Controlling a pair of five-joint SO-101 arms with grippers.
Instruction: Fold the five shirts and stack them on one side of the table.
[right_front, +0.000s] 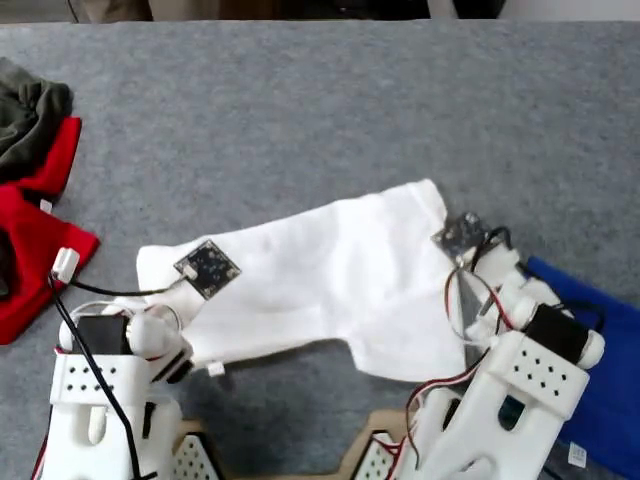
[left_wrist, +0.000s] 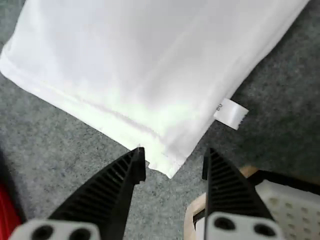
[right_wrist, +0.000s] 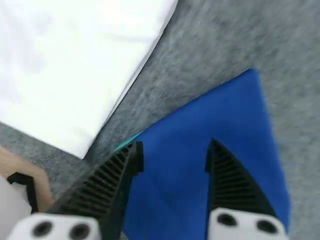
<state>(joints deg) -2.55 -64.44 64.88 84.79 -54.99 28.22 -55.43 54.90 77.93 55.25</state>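
Here, from the high view:

- We see the white shirt (right_front: 330, 280) spread flat on the grey table (right_front: 300, 100), lying from the middle toward 6 o'clock. One end points to 8 o'clock and the other to 2 o'clock.
- The left arm (right_front: 110, 390) stands at 7 o'clock, its wrist over the shirt's 8 o'clock end.
- In the left wrist view, the left fingers (left_wrist: 127, 172) are spread apart and released, grasping nothing. A hemmed corner of the white shirt (left_wrist: 150, 60) lies on the table under the gap between their tips.
- A small white label (left_wrist: 230, 112) sticks out from the shirt's edge just beside that corner.
- The right arm (right_front: 520, 370) stands at 5 o'clock, its wrist by the shirt's 3 o'clock edge.
- In the right wrist view, the right fingers (right_wrist: 122, 162) are likewise spread and released, holding nothing. They hang over the blue shirt (right_wrist: 210, 165), with the white shirt (right_wrist: 65, 65) near it across a strip of bare table.
- The blue shirt (right_front: 600, 360) lies at 4 o'clock, partly under the right arm.
- A red shirt (right_front: 30, 250) lies at the table's 9 o'clock edge.
- A dark olive shirt (right_front: 30, 110) is bunched at 10 o'clock, touching the red one.
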